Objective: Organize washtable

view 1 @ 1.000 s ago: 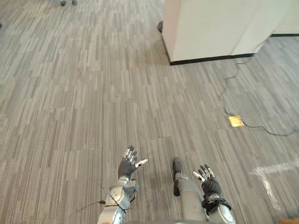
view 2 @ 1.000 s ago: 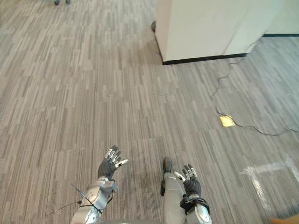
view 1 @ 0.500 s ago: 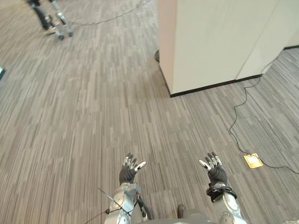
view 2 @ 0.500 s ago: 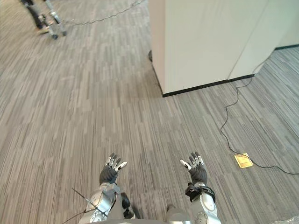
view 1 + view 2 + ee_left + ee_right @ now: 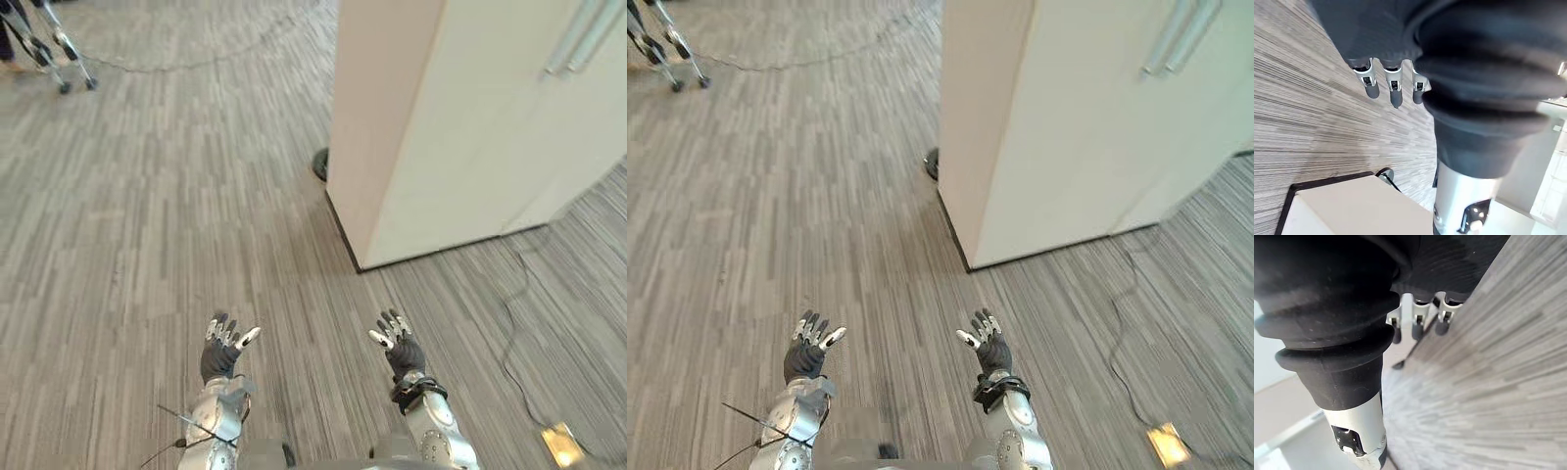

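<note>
On the near side of the tall cream cabinet (image 5: 451,127) with its black plinth, the left robot hand (image 5: 219,350) and right robot hand (image 5: 397,345) hover over grey striped carpet floor (image 5: 147,225), fingers spread and empty, probably kept free because the washtable is not yet reached.

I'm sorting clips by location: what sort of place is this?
Probably an office-like indoor space: grey striped carpet, a tall cream cabinet with a black base, and a brass socket plate set in the floor.
</note>
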{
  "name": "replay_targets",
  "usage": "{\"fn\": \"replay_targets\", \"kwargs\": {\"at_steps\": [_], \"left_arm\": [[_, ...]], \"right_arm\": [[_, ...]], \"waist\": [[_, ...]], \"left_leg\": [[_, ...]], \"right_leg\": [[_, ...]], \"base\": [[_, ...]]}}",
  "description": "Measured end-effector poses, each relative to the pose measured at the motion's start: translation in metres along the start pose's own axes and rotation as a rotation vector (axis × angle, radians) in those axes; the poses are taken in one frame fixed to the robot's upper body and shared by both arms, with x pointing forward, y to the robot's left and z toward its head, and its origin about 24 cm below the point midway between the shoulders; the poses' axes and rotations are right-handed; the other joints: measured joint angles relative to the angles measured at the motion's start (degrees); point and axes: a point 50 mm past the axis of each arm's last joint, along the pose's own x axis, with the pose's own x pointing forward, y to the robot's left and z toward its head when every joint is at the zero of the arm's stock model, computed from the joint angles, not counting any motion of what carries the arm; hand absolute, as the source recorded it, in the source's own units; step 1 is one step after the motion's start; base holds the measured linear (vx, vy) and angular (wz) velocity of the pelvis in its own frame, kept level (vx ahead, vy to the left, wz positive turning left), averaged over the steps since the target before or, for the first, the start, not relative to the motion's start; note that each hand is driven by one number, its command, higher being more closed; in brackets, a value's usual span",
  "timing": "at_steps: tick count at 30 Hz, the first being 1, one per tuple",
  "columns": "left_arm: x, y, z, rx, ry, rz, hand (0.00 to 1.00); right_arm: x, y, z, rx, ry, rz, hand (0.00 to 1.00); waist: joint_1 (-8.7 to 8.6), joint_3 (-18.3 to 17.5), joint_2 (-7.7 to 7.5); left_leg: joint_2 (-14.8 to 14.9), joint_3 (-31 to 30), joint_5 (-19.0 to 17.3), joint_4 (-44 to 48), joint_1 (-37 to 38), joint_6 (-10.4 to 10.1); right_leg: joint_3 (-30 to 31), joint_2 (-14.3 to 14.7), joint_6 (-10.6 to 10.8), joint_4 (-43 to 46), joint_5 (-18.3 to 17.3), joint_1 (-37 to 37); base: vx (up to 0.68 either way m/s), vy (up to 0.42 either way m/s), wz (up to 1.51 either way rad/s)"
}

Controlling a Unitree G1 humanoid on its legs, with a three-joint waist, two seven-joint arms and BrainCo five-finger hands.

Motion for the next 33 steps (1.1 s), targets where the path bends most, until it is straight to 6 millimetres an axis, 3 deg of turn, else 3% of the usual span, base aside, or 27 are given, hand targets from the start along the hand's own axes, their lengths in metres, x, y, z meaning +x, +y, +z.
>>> {"fn": "replay_targets", "kwargs": {"at_steps": [1,2,3,4,5,6,7,8,10,11,12,13,16,18,19,20,22,26,29,31,33], "left_arm": [[0.004,-0.005,0.000,0.003,0.003,-0.015,0.00],[0.006,-0.011,-0.004,0.017,0.019,-0.042,0.00],[0.005,-0.019,-0.011,0.022,0.041,-0.059,0.00],[0.001,-0.027,-0.018,-0.007,0.062,-0.069,0.00],[-0.001,-0.028,-0.020,-0.019,0.067,-0.064,0.00],[-0.005,-0.029,-0.024,-0.040,0.083,-0.058,0.00],[-0.008,-0.030,-0.029,-0.050,0.102,-0.054,0.00],[-0.009,-0.032,-0.030,-0.050,0.105,-0.061,0.00],[-0.011,-0.037,-0.033,-0.049,0.116,-0.087,0.00],[-0.011,-0.038,-0.033,-0.050,0.116,-0.093,0.00],[-0.013,-0.037,-0.035,-0.049,0.125,-0.100,0.00],[-0.013,-0.036,-0.035,-0.046,0.126,-0.101,0.00],[-0.013,-0.029,-0.035,-0.022,0.129,-0.085,0.00],[-0.016,-0.026,-0.038,-0.021,0.140,-0.073,0.00],[-0.017,-0.023,-0.041,-0.014,0.156,-0.067,0.00],[-0.018,-0.021,-0.041,-0.004,0.160,-0.065,0.00],[-0.019,-0.013,-0.040,0.008,0.165,-0.046,0.00],[-0.017,-0.003,-0.035,0.035,0.149,-0.021,0.00],[-0.018,0.000,-0.026,0.038,0.108,-0.017,0.00],[-0.023,-0.001,-0.020,0.034,0.075,-0.024,0.00],[-0.025,-0.001,-0.021,0.030,0.080,-0.029,0.00]], "right_arm": [[-0.003,-0.005,-0.002,0.006,0.007,-0.022,0.00],[-0.012,-0.017,-0.005,0.013,0.016,-0.066,0.00],[-0.017,-0.024,-0.008,0.018,0.023,-0.097,0.00],[-0.018,-0.035,0.001,-0.001,0.003,-0.118,0.00],[-0.018,-0.035,0.007,-0.004,-0.017,-0.112,0.00],[-0.017,-0.030,0.018,-0.020,-0.060,-0.081,0.00],[-0.014,-0.027,0.031,-0.026,-0.112,-0.064,0.00],[-0.015,-0.026,0.035,-0.025,-0.134,-0.065,0.00],[-0.018,-0.031,0.034,-0.001,-0.153,-0.110,0.00],[-0.019,-0.033,0.033,0.002,-0.149,-0.119,0.00],[-0.021,-0.038,0.031,0.004,-0.149,-0.150,0.00],[-0.022,-0.044,0.031,-0.004,-0.145,-0.176,0.00],[-0.018,-0.048,0.024,-0.010,-0.107,-0.206,0.00],[-0.019,-0.050,0.022,-0.010,-0.104,-0.216,0.00],[-0.019,-0.050,0.019,0.000,-0.093,-0.224,0.00],[-0.020,-0.048,0.015,0.015,-0.087,-0.226,0.00],[-0.020,-0.044,0.011,0.024,-0.079,-0.223,0.00],[-0.015,-0.042,0.004,0.021,-0.039,-0.214,0.00],[-0.010,-0.038,0.001,0.007,-0.016,-0.187,0.00],[-0.005,-0.031,0.001,-0.009,-0.008,-0.152,0.00],[-0.006,-0.031,0.000,-0.010,-0.006,-0.152,0.00]], "waist": [[-0.50,-0.24,-0.56],[-1.96,-1.01,-2.38],[-2.03,-1.01,-1.67],[-1.46,-0.36,-0.26],[-1.44,0.03,0.18],[-1.06,0.47,0.81],[-0.51,0.55,0.78],[-0.51,0.50,0.81],[-0.31,-0.07,-1.98],[-0.24,-0.53,-2.58],[-0.31,-1.59,-2.81],[-0.27,-2.06,-1.91],[0.01,-2.12,-1.31],[0.07,-2.05,-0.27],[-0.02,-2.21,-0.45],[-0.08,-2.14,-1.50],[0.06,-2.39,-1.98],[0.21,-2.54,-1.66],[1.43,-2.64,-1.41],[2.23,-1.99,-2.08],[1.72,-1.31,-2.07]], "left_leg": [[-0.10,-1.34,-0.23,0.35,0.25,-0.37],[-0.77,-4.02,-1.52,2.47,1.25,-2.49],[0.71,-5.15,-2.17,5.67,1.69,-3.42],[3.45,-5.57,-0.88,13.90,0.23,-5.39],[4.84,-5.71,0.56,19.64,-1.32,-6.30],[8.22,-6.00,5.99,31.46,-4.82,-6.59],[11.12,-5.78,6.52,39.81,-7.99,-7.58],[12.23,-4.71,6.43,42.21,-9.74,-7.29],[15.39,6.79,4.40,40.45,-13.23,-3.06],[15.30,9.22,3.95,37.64,-13.63,-2.33],[14.06,11.44,3.96,28.98,-14.91,-2.33],[12.27,11.30,4.11,19.72,-15.85,-2.58],[8.70,11.20,5.44,6.29,-17.14,-3.30],[6.79,10.82,17.83,1.00,-17.05,-2.88],[6.34,10.94,16.23,0.82,-15.73,-3.41],[5.42,10.72,16.28,-0.05,-15.13,-3.39],[4.03,10.44,16.28,-2.80,-14.56,-3.41],[2.32,10.86,16.28,-5.58,-14.22,-3.40],[1.86,11.37,15.60,-6.36,-14.11,-3.17],[1.54,11.77,10.85,-2.38,-15.12,-3.34],[1.25,10.67,7.29,0.52,-15.01,-2.79]], "right_leg": [[2.28,0.26,1.02,-7.48,2.59,-0.45],[5.78,-0.52,3.27,-18.21,11.75,-0.23],[5.71,-0.01,0.23,-13.39,13.82,-0.19],[4.33,0.67,-1.22,-6.40,8.20,-0.14],[3.27,0.65,-2.05,-3.85,5.78,0.39],[2.23,1.56,-4.49,-1.04,2.20,2.39],[0.51,2.53,-6.09,-1.79,0.93,5.38],[-0.83,2.50,-6.29,-3.38,0.80,7.65],[-4.20,0.39,-6.30,-12.88,0.82,16.32],[-4.66,-0.08,-6.17,-14.78,0.90,17.57],[-6.05,-0.54,-5.69,-18.18,1.39,18.92],[-7.10,-0.58,-5.58,-19.76,1.54,19.81],[-7.32,-0.90,-5.46,-20.16,1.47,19.95],[-6.81,-0.30,-3.25,-19.96,0.32,20.96],[-5.80,-0.81,-2.19,-19.21,-0.41,21.64],[-4.83,-1.66,-2.00,-19.31,-0.41,21.52],[-3.38,-1.57,-0.52,-21.52,0.44,21.57],[-0.67,-1.57,0.89,-25.31,2.67,20.58],[1.62,-1.47,1.38,-26.57,3.70,19.46],[3.89,-2.60,2.40,-24.07,1.72,18.12],[3.33,-3.80,3.81,-18.01,1.29,17.92]], "base": [[0.76,-0.284,1.67],[0.77,-0.347,1.56],[0.76,-0.348,1.31],[0.72,-0.350,0.60],[0.66,-0.277,0.12],[0.75,-0.280,-0.03],[0.57,-0.176,-0.04],[0.50,-0.181,0.21],[0.39,-0.182,0.55],[0.31,-0.152,0.57],[0.30,-0.089,0.51],[0.29,-0.046,0.50],[0.24,0.064,0.20],[0.23,0.153,-0.01],[0.19,0.177,-0.03],[0.12,0.130,-0.08],[0.07,0.072,-0.12],[0.01,0.103,-0.23],[-0.03,0.056,-0.40],[-0.02,0.098,-0.48],[-0.02,0.095,0.03]]}}
